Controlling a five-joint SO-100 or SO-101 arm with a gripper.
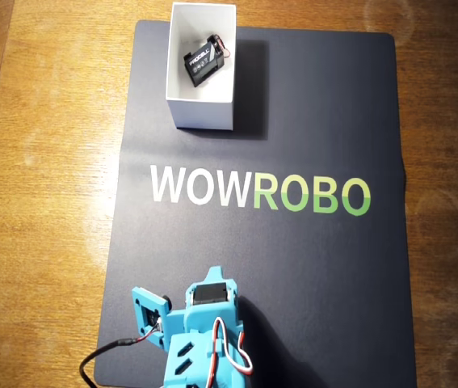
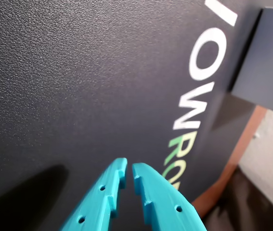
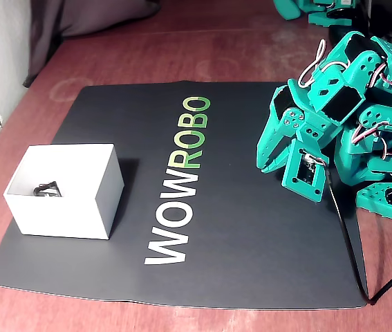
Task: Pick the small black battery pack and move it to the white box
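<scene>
Resting inside the white box at the far edge of the dark mat, the small black battery pack lies tilted, its white lettering facing up and its thin wires toward the box wall in the overhead view. Well apart from it, the teal arm sits folded at the mat's opposite end, its gripper empty, fingertips nearly together above the mat.

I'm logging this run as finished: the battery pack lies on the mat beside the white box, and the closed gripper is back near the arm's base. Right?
Not quite: the overhead view shows the battery pack inside the white box, not beside it. The closed gripper is pulled back, as stated.
</scene>
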